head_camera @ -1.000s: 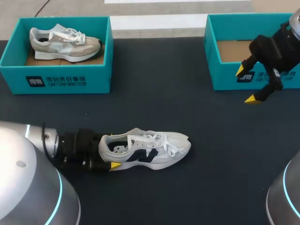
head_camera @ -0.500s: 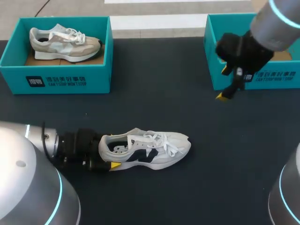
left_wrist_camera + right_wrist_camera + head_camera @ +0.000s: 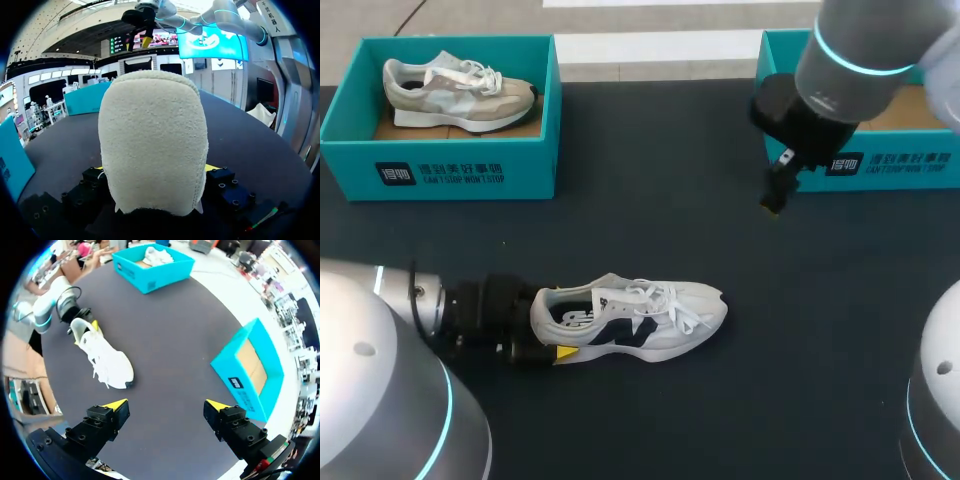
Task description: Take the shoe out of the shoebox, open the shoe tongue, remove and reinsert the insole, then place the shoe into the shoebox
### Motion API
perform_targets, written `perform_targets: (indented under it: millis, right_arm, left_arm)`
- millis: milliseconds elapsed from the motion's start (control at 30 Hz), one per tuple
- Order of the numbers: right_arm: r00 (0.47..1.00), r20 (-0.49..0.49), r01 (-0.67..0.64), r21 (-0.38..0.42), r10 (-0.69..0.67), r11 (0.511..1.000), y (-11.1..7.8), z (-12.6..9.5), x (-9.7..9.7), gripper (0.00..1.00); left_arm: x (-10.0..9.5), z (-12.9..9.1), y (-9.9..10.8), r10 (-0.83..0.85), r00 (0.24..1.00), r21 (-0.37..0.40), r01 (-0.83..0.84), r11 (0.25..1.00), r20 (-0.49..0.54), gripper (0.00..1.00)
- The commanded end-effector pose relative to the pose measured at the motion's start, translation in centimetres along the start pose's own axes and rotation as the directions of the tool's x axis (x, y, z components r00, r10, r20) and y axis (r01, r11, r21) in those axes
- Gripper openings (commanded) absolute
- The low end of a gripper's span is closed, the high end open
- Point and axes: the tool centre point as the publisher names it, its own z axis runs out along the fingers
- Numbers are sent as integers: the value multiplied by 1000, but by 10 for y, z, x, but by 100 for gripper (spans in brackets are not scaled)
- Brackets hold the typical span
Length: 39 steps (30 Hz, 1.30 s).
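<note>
While the left fingers (image 3: 564, 352) sit unchanged, clamped on the heel of the white shoe (image 3: 650, 322) lying on the desk (image 3: 650, 200) at lower centre of the head view, the right arm has swung in from the far right edge. The right fingers (image 3: 116, 405) now hang just left of the right shoebox (image 3: 930, 165), spread wide, holding nothing. Shoe's out of the box. My read: right is coming over for the tongue; insole still in place.
</note>
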Motion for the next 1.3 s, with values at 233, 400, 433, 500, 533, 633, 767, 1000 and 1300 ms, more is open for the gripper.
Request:
perform_targets:
  millis: [233,400,433,500,533,633,767,1000,1300]
  right_arm:
    - [943,127,-315,47,307,948,25,32,30,100]
    - [880,190,-447,15,436,895,57,34,59,100]
    - [879,191,-446,-1,438,895,63,33,63,100]
    - [871,192,-461,-5,453,888,77,32,74,100]
    - [872,187,-455,-25,452,890,83,33,78,100]
    - [864,217,-464,-7,454,886,98,41,96,100]
    - [835,197,-518,-31,513,855,106,61,127,100]
    - [797,204,-576,-25,568,817,108,62,169,100]
    - [769,169,-625,-3,617,780,110,66,219,100]
  left_arm:
    - [3,0,2,0,1000,-3,0,1000,0,0]
    - [3,0,2,0,1000,-3,0,1000,0,0]
    - [3,0,2,0,1000,-3,0,1000,0,0]
    - [3,0,2,0,1000,-3,0,1000,0,0]
    - [3,0,2,0,1000,-3,0,1000,0,0]
    - [3,0,2,0,1000,-3,0,1000,0,0]
    - [3,0,2,0,1000,-3,0,1000,0,0]
    - [3,0,2,0,1000,-3,0,1000,0,0]
    - [3,0,2,0,1000,-3,0,1000,0,0]
